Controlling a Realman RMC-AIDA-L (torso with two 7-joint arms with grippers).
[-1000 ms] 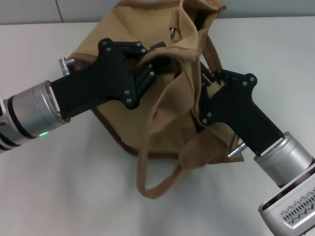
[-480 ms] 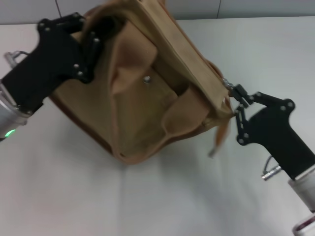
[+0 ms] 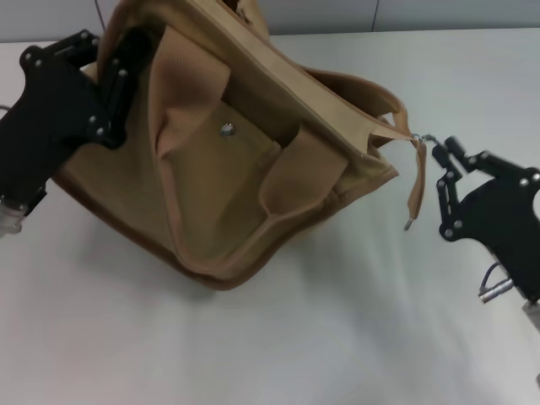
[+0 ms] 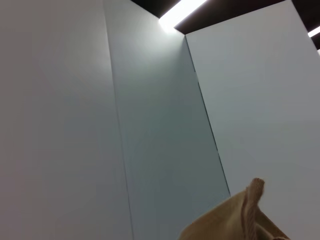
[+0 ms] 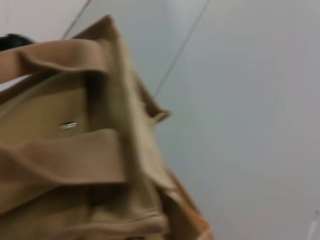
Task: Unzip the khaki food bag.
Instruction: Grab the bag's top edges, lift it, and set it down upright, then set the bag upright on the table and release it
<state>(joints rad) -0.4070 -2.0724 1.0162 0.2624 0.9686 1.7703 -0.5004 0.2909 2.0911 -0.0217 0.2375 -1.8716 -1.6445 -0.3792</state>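
The khaki food bag [image 3: 236,177] lies tilted on the white table, its front pocket with the silver snap [image 3: 226,129] facing up. My left gripper [image 3: 118,72] is at the bag's far-left top corner, shut on the fabric there. My right gripper [image 3: 440,152] is just off the bag's right end, shut on the metal zipper pull [image 3: 420,138], from which a tan pull strap [image 3: 414,186] hangs. The right wrist view shows the bag [image 5: 75,165] close up with its handles across it. Only a corner of the bag [image 4: 240,220] shows in the left wrist view.
The white table [image 3: 337,337] stretches in front of the bag and to its right. A grey wall [image 3: 337,15] runs along the table's far edge.
The bag swung round and shifted left with my left gripper. My right gripper moved to the right, away from the bag body, with the zipper pull now at the bag's right end.
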